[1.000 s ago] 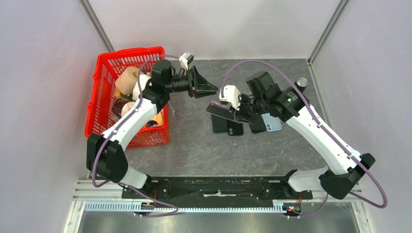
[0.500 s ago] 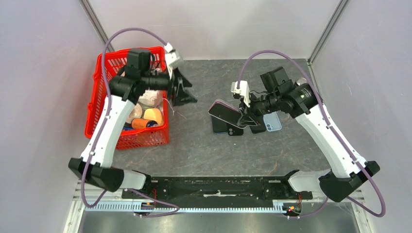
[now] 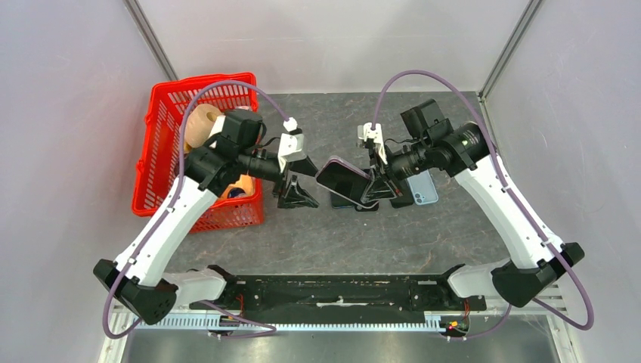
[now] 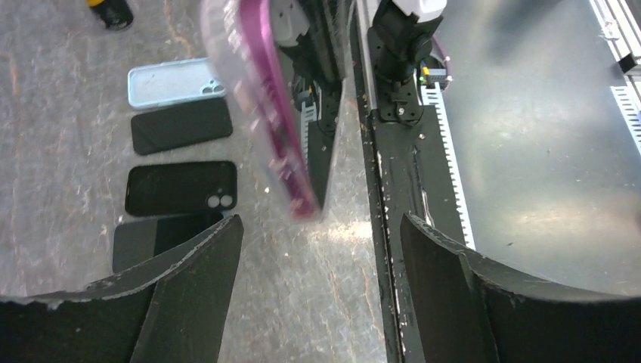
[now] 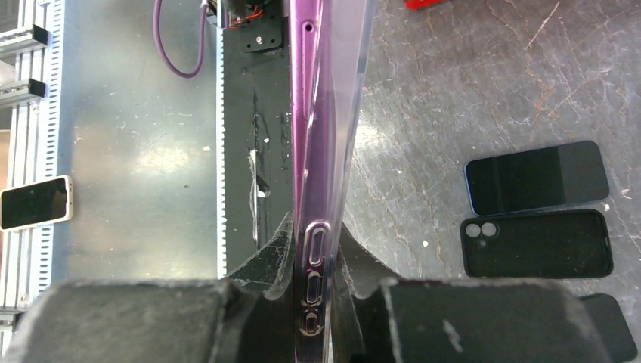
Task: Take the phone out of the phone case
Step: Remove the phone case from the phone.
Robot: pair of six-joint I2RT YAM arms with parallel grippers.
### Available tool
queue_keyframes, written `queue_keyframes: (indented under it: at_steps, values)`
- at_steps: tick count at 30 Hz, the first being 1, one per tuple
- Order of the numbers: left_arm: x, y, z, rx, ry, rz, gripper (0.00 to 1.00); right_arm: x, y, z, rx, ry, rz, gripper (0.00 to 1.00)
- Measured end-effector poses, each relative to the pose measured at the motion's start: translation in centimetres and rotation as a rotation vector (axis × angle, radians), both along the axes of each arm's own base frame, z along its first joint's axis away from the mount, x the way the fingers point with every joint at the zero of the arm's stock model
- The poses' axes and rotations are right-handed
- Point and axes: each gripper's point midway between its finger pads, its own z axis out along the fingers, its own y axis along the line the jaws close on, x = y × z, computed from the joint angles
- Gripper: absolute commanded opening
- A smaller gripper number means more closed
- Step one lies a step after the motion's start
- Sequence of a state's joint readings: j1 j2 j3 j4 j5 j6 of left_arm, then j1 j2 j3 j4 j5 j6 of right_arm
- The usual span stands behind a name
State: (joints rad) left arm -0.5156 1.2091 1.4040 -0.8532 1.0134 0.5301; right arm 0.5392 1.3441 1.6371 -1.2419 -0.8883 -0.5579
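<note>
The left gripper [image 3: 301, 181] has just swung in beside the spare phones [image 3: 425, 190], jaws now spread wide. They face the phone [image 3: 342, 180], which the right gripper [image 3: 376, 186] pinches in its purple-edged case [image 5: 332, 113] high above those spares. Separating them looks close.

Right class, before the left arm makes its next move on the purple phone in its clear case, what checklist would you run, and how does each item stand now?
1. Right gripper shut on the purple phone in its clear plastic case: ok.
2. Left gripper open wide: ok.
3. Phone's edge lined up between the left fingers: ok, as the left wrist view shows it.
4. Left fingers touching the case: not ok, a gap shows on both sides.
5. Case loosened at any corner: cannot tell; the phone is blurred in the left wrist view.
</note>
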Motion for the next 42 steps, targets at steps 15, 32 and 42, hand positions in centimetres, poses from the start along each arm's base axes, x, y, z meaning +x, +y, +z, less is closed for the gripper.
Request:
queue_keyframes:
  at_steps: [15, 32, 42]
  values:
    - [-0.7, -2.3, 0.4, -0.034, 0.016, -0.05, 0.33, -0.3, 0.3, 0.0, 0.015, 0.035, 0.012, 0.0]
    - [-1.7, -2.2, -1.8, 0.016, -0.018, -0.146, 0.02, -0.3, 0.2, -1.4, -0.002, 0.029, 0.041, 0.0]
    - [-2.9, -2.1, -3.0, 0.098, -0.1, -0.255, 0.02, -1.5, 0.3, -2.5, -0.001, 0.119, 0.096, 0.0]
